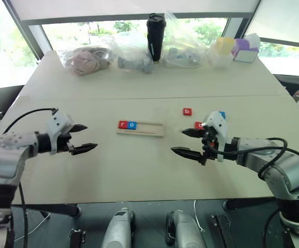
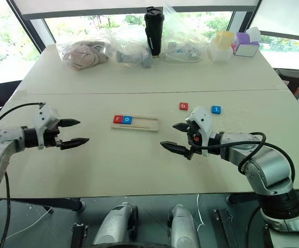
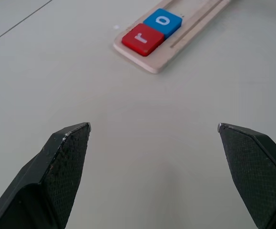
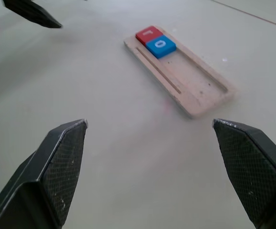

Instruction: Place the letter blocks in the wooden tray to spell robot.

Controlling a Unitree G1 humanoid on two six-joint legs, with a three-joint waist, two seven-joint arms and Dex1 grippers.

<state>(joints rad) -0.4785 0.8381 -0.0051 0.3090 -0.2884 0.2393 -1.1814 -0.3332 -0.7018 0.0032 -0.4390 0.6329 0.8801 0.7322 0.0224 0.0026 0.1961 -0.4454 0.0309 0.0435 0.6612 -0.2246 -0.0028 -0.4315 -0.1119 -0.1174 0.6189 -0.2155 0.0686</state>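
Between both released tools [image 2: 73, 132] [image 2: 175, 136], wooden tray [image 2: 144, 123] holding red r [image 2: 117, 119], blue o [image 2: 127, 120]

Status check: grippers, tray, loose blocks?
Left gripper and right gripper both empty, jaws open. Wooden tray holds red r, blue o. Red b and blue t loose beyond the right gripper.
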